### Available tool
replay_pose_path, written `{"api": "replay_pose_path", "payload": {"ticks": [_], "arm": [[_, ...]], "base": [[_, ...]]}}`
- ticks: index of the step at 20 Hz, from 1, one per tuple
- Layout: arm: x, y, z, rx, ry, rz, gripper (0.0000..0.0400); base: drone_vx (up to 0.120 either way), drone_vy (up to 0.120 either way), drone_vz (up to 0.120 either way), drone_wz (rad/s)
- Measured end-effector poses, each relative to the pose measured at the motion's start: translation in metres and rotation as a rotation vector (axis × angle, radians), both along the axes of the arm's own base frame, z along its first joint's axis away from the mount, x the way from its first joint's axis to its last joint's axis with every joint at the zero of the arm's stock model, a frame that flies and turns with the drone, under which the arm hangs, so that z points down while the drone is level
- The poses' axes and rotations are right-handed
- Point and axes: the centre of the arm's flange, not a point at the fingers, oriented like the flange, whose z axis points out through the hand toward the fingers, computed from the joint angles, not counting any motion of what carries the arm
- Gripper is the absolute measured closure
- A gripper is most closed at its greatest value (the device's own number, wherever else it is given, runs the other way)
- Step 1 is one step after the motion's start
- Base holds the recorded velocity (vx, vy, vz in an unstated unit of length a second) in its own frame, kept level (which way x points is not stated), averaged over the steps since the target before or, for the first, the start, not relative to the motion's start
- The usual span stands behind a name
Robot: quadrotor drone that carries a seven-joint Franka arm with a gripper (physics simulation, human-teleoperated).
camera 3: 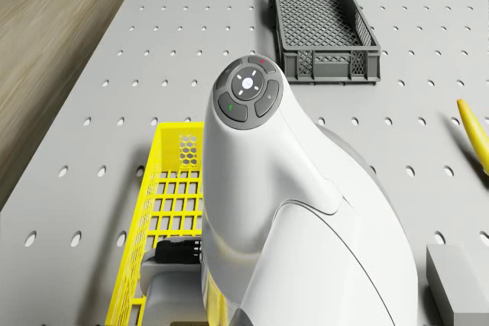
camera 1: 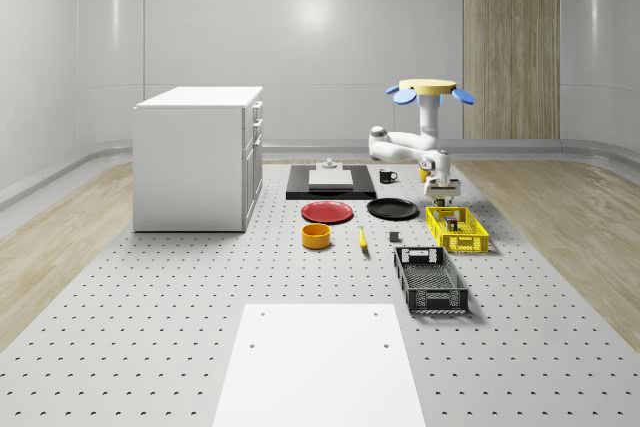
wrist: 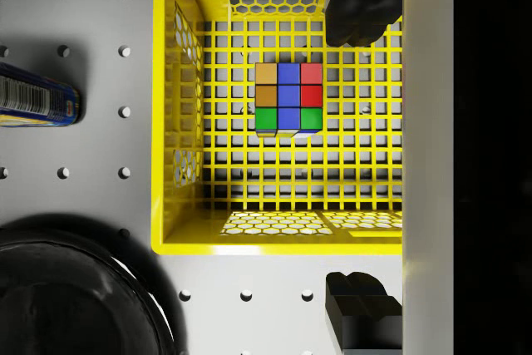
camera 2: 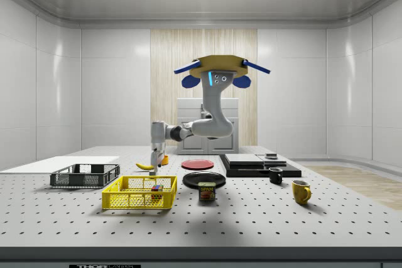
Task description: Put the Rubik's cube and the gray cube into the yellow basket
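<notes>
The Rubik's cube (wrist: 288, 97) lies on the floor of the yellow basket (wrist: 274, 239), near one end wall; it also shows through the mesh (camera 2: 156, 188). My gripper (wrist: 362, 164) hangs open and empty just above that basket (camera 1: 470, 244), offset to one side of the cube, its dark fingertips (wrist: 362, 14) spread wide. The gray cube (camera 1: 394, 238) sits on the table between the banana and the basket, and beside my arm as a gray block (camera 3: 457, 288). The drone (camera 1: 430, 92) hovers behind the basket with the arm (camera 3: 290, 211) reaching down over it.
A gray crate (camera 1: 430, 280) lies in front of the basket. A black plate (camera 1: 392, 209), red plate (camera 1: 327, 212), orange bowl (camera 1: 316, 236) and banana (camera 1: 362, 238) lie to the whole-scene view's left. A can (wrist: 37, 101) stands beside the basket. A white cabinet (camera 1: 198, 157) stands far left.
</notes>
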Motion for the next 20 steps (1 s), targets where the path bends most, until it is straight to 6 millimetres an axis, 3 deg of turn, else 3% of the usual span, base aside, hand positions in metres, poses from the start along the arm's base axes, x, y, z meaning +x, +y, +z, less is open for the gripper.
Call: {"api": "replay_pose_path", "payload": {"ticks": [20], "arm": [[0.0000, 0.0000, -0.0020, 0.000, 0.000, 0.000, 0.0000]], "base": [[0.114, -0.120, 0.000, 0.000]]}}
